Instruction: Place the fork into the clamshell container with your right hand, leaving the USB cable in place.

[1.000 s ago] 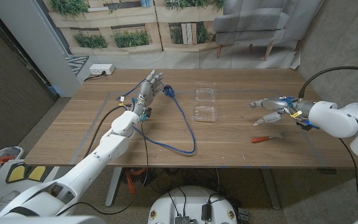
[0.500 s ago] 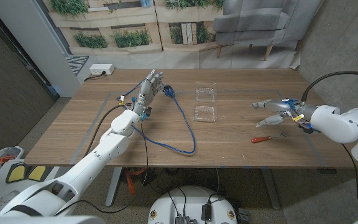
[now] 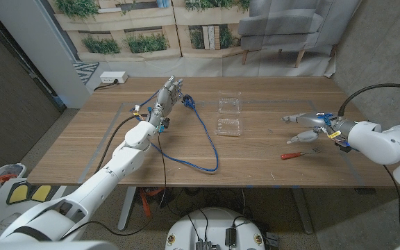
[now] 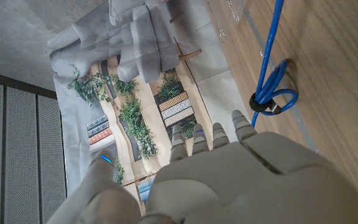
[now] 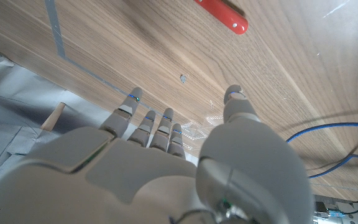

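Wood-grain desk [image 3: 269, 167], printed garden backdrop behind

No readable writing anywhere. Red-handled metal fork [image 3: 301, 153] lies near the desk's right edge, just below the right hand [image 3: 304, 127], whose pale fingers are spread and hold nothing. Clear ribbed clamshell container [image 3: 228, 115] sits open mid-desk. Glossy blue USB cable [image 3: 203, 135] loops beside the left hand [image 3: 167, 97] (also released, fingers apart).
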### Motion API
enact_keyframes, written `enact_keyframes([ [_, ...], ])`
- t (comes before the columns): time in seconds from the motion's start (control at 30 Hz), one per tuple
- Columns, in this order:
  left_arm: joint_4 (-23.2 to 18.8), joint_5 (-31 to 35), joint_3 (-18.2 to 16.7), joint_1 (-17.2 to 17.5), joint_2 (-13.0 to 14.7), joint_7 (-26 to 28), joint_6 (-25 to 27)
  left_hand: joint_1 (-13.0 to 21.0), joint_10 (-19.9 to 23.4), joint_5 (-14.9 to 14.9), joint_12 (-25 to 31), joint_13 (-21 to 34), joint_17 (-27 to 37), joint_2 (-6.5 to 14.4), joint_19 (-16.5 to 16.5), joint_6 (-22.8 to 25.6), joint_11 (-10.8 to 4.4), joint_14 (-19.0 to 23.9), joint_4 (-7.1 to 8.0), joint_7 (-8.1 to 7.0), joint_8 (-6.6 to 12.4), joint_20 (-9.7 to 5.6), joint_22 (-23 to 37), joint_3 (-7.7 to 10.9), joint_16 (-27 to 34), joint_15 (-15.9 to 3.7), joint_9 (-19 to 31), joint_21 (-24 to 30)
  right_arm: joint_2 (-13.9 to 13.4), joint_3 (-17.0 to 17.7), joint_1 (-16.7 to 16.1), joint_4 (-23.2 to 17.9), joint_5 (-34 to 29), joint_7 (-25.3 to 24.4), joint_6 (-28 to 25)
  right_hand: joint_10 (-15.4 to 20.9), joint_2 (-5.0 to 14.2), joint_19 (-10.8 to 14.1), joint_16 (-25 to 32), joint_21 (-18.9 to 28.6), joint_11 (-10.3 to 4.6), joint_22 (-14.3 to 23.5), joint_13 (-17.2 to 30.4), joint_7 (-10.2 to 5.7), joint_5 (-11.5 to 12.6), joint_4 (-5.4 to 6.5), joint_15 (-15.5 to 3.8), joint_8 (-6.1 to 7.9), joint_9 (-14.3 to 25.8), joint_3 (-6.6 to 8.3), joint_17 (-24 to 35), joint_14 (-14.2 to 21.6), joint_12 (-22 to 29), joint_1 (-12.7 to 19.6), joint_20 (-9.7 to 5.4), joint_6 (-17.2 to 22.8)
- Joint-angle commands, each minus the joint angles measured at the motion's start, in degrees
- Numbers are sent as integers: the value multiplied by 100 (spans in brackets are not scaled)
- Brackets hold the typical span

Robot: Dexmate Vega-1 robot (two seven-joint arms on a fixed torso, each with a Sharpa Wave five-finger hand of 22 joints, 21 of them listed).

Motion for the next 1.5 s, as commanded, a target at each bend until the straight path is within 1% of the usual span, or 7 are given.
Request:
enact_keyframes([
  [0.03, 40, 56, 38, -19, -33, 30, -15, 4, -120, -2, -49, 25, 17, 45, -1, -72, -2, -24, -31, 19, -42, -39, 17, 20, 31, -11, 14, 32, 140, 36, -101, -46, -191, 30, 22, 116, 12, -61, -5, -29, -274, 31, 31, -142, 51, 7, -618, -19, 21, -49, 46, 43, 90, 49, 27, -27],
  [0.13, 113, 71, 56, -42, -82, 27, -64, 4, -111, -2, -44, 25, 18, 46, -3, -70, -3, -29, -32, 18, -41, -36, 17, 20, 30, -11, 14, 31, 190, 62, -139, -42, -209, 23, 25, 119, 5, -62, -8, -29, -250, 31, 34, -156, 52, 1, -646, -18, 21, -52, 48, 45, 96, 62, 30, -34],
  [0.27, 182, 74, 76, -74, -133, 1, -114, 3, -102, -2, -40, 25, 18, 48, -3, -54, 2, -33, -34, 28, -33, -38, 17, 20, 29, -14, 14, 31, 232, 67, -170, -26, -242, -9, 58, 61, 3, -67, -15, -31, -58, 32, 44, -69, 55, -3, -645, -21, 22, -57, 56, 42, 88, 84, 14, -73],
  [0.77, 71, 73, 82, -58, -109, 23, -43, 1, -92, -3, -35, 25, 18, 51, -8, -48, 20, -36, -41, 31, -29, -32, 17, 17, 31, -16, 14, 30, 369, -6, -366, -58, -708, -350, 122, 72, 68, 1, -10, -7, -92, 32, 64, -53, 68, -30, -696, -7, 23, -16, 67, 89, 120, 205, -101, -87],
  [0.83, 67, 74, 85, -56, -111, 24, -40, 0, -92, -3, -35, 25, 18, 51, -7, -52, 18, -37, -42, 32, -30, -38, 17, 17, 31, -13, 14, 30, 384, 14, -381, -44, -713, -366, 153, 108, 89, 22, -1, 0, -59, 33, 70, -55, 70, -40, -695, -5, 23, 0, 70, 120, 144, 249, -113, -93],
  [1.37, -171, 129, 76, 50, -58, 177, 34, -1, -87, -3, -33, 25, 18, 56, -4, -79, 22, -39, -50, 34, -39, -41, 17, 15, 32, -13, 14, 32, 424, -24, -486, 123, -772, -480, 280, 184, 125, 72, -4, 4, -92, 34, 92, 10, 73, -80, -683, 3, 22, 41, 80, 161, 213, 417, -207, -113],
  [1.5, -205, 134, 66, 74, -52, 207, 28, -1, -89, -3, -33, 25, 18, 57, -5, -81, 25, -41, -52, 33, -39, -42, 17, 15, 32, -10, 14, 31, 407, -55, -497, 157, -779, -466, 281, 161, 214, 64, -18, -5, -94, 33, 99, 6, 81, -123, -697, 7, 21, 124, 83, 151, 220, 601, -252, -126],
])
